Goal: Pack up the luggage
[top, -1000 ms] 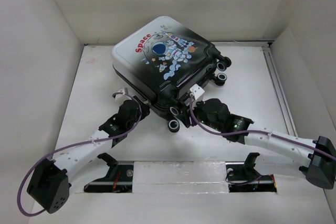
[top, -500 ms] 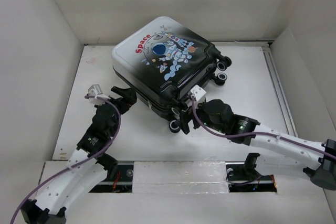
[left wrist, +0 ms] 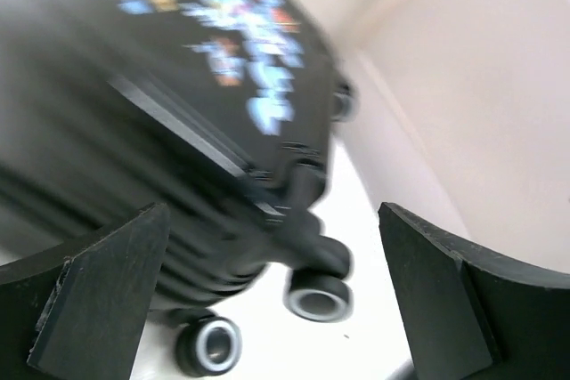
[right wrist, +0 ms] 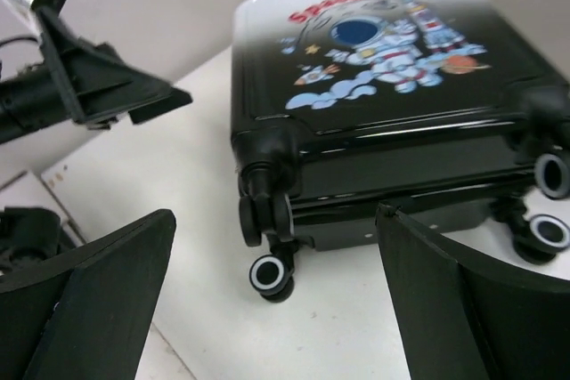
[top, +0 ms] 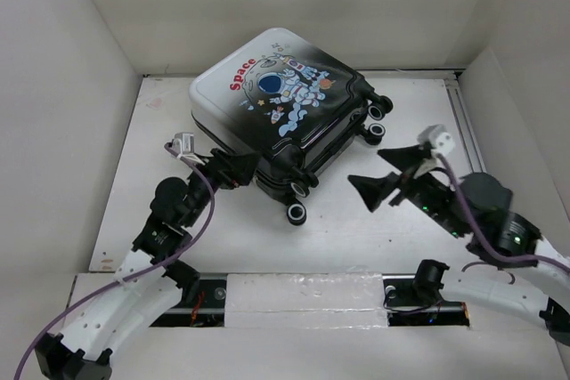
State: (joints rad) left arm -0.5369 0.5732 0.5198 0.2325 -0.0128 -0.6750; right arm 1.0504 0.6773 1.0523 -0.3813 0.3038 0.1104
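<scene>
The luggage (top: pixel 276 109) lies shut on the white table, astronaut print facing up, caster wheels (top: pixel 295 213) toward the arms. My left gripper (top: pixel 237 169) stands open close to the case's near left side, holding nothing. In the left wrist view the blurred black shell (left wrist: pixel 178 131) and two wheels (left wrist: pixel 316 295) fill the space ahead of the open gripper (left wrist: pixel 272 246). My right gripper (top: pixel 381 173) is open and raised, well apart from the case on its right. The right wrist view shows the luggage (right wrist: pixel 383 68) and a wheel (right wrist: pixel 270 273) beyond the open gripper (right wrist: pixel 276 229).
White walls enclose the table on three sides. A metal rail (top: pixel 472 149) runs along the right edge. The arm bases and a taped strip (top: pixel 303 295) sit at the near edge. The left gripper (right wrist: pixel 98 86) shows in the right wrist view's upper left.
Both grippers have opened wide. The right arm has pulled back to the right and lifted away from the case. The left arm swung left, then came back beside it. The case has not moved.
</scene>
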